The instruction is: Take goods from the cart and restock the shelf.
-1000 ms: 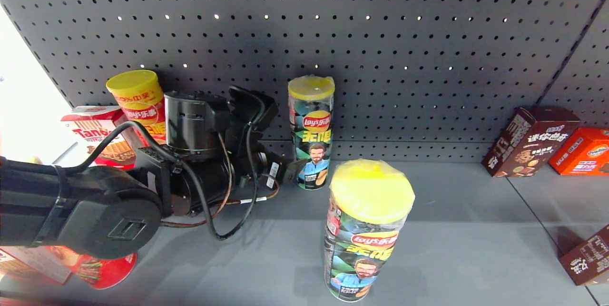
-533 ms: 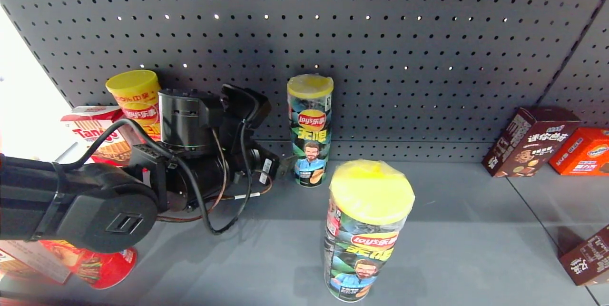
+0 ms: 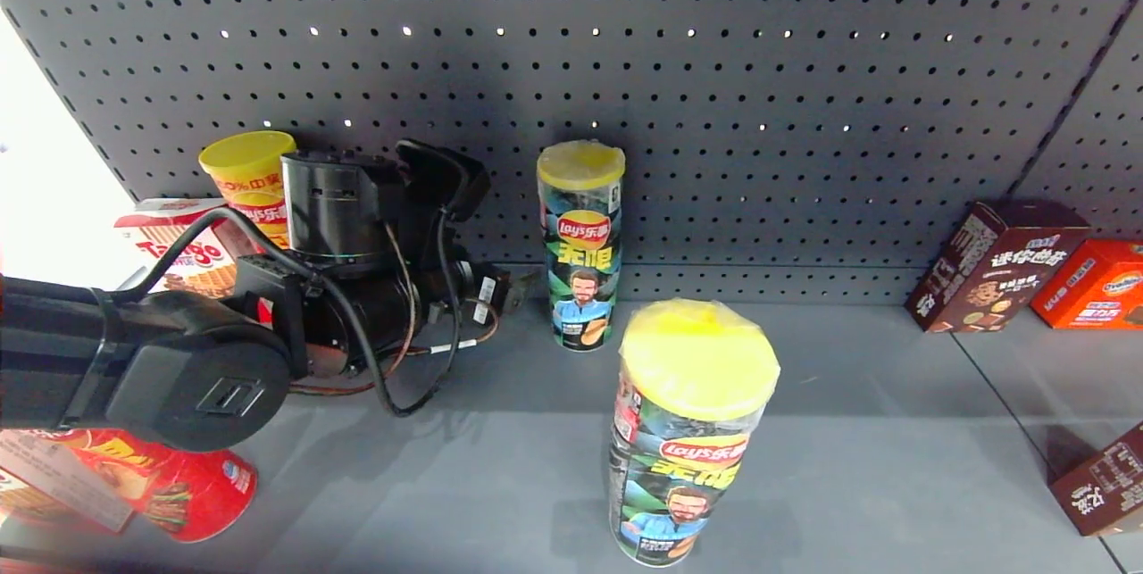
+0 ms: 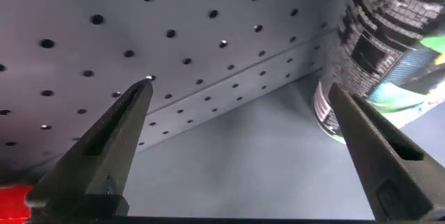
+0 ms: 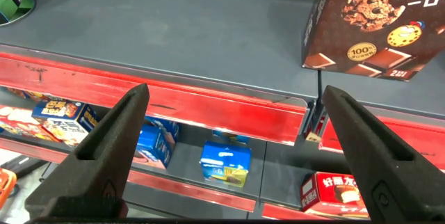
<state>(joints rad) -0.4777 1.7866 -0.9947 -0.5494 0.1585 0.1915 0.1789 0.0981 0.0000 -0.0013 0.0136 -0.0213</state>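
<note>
A grey wall (image 3: 804, 110) full of little holes stands behind the grey shelf (image 3: 875, 431). Bright light (image 3: 45, 199) shines at the left.

A rear can (image 3: 580, 244) stands on the shelf (image 3: 875, 449) close before the pegboard (image 3: 714, 65), and a front can (image 3: 688, 449) stands nearer the edge, slightly to its right. The left gripper (image 4: 240, 93) lies just left of the rear can, with boxes (image 3: 996, 266) far to the right.

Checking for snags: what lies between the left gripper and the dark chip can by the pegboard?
Nothing; the left wrist view shows only bare grey shelf between the open left gripper and the chip can.
</note>
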